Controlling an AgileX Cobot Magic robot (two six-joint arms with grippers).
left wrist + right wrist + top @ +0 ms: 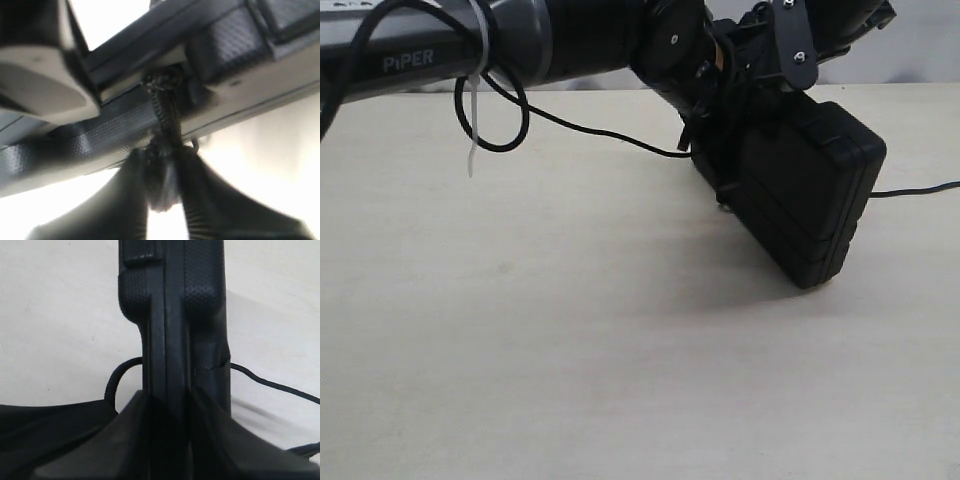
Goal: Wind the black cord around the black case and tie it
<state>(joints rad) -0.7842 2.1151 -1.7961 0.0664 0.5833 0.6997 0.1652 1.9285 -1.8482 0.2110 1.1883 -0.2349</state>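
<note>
— Status on my right gripper (pixel 167 392)?
— Your fingers are closed tight on the black case (pixel 172 315), its edge standing between them.
— And the left gripper (pixel 162 152)?
— Closing on the black cord (pixel 165 112), which runs from your fingertips straight onto the case edge.

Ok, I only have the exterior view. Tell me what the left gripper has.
Observer: The left gripper is closing on the cord, right at the case edge.
Operator: Now the right one.
Observer: The right gripper is shut on the case's edge, pressing both faces.
Operator: Give me the cord there.
Observer: It comes out from both sides of the case just past that gripper, curling into a loop on one side.
</note>
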